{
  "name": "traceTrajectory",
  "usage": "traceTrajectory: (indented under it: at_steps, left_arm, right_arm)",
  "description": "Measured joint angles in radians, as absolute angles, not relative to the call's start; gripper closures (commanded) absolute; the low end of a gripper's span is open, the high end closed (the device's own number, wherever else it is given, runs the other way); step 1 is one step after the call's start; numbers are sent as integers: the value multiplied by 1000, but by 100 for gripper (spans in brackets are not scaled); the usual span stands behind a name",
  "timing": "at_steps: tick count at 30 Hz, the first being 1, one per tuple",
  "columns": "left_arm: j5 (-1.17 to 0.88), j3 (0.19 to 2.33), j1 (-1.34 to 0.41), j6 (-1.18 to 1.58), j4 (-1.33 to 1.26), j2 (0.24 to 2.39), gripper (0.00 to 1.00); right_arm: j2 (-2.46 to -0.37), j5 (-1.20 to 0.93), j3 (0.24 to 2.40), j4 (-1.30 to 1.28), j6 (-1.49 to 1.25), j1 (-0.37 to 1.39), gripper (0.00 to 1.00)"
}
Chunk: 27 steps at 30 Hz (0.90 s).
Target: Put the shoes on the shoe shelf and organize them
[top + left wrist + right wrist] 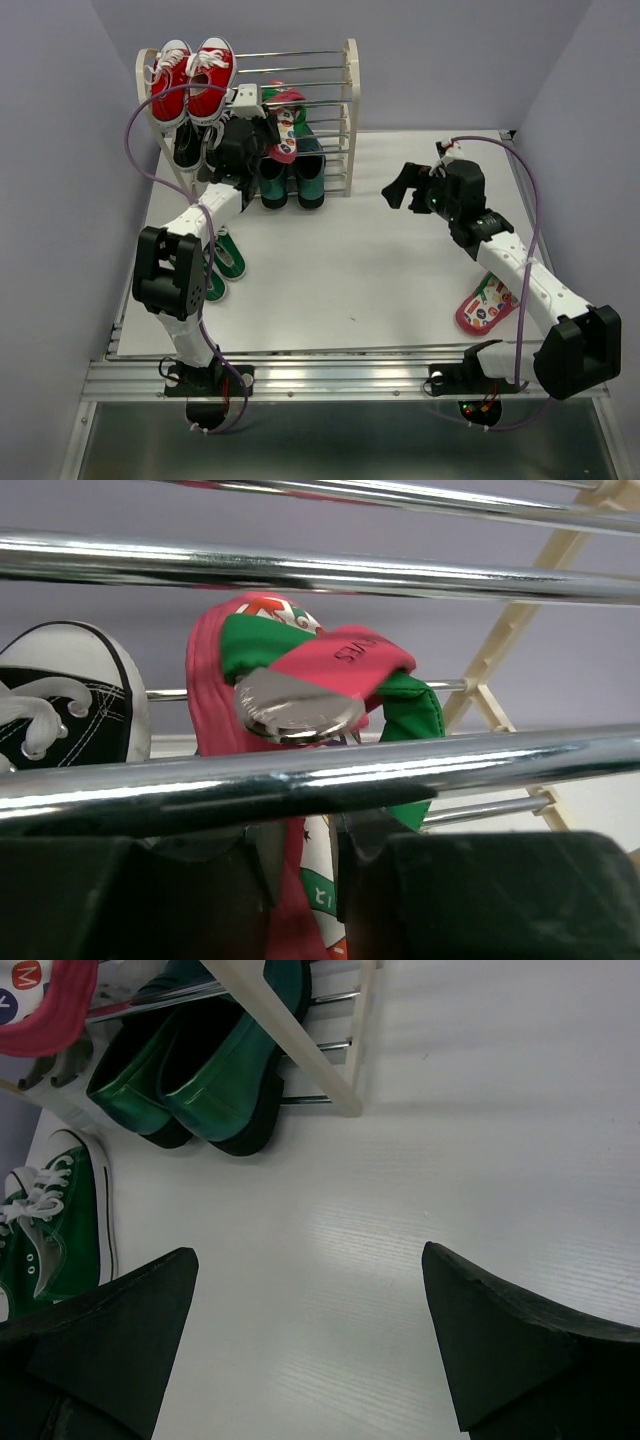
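Green sneakers lie on white table, left side. Shoe shelf stands at back by purple-grey wall. Left gripper pinches pink flip-flop btw. shelf's rods. Green loafers sit low in shelf, right half. Right gripper hangs over table, fingers wide apart. 2nd flip-flop lies far right, near front edge.

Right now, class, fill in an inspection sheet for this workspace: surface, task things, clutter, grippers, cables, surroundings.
Surface: white table.
Job's things: shoe shelf at back; red sneakers on its top tier, black sneakers beneath; green loafers on its lowest tier; green sneakers and loose flip-flop on the table; held flip-flop at the rods.
Clutter: none.
Grippers: left gripper shut on held flip-flop; right gripper open, empty.
Cables: purple cables along both arms.
Surroundings: lilac walls.
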<state>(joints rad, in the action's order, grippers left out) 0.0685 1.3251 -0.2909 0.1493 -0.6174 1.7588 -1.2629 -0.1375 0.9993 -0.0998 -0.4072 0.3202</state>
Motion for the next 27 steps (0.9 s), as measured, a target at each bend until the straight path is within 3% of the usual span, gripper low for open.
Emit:
traceTrajectory:
  at_steps: [4, 8, 16, 27]
  left_arm:
    - [82, 1325, -293, 139, -613, 1758, 45]
    - [84, 1325, -297, 134, -595, 1758, 42]
    - [91, 1325, -294, 130, -551, 1758, 21]
    - [112, 1319, -293, 148, -505, 1708, 9]
  right_arm:
    - [-1245, -128, 999, -101, -403, 320, 0]
    - [-1237, -125, 998, -102, -403, 320, 0]
    - [-1228, -111, 998, -113, -403, 320, 0]
    - [-1188, -107, 970, -136, -404, 320, 0]
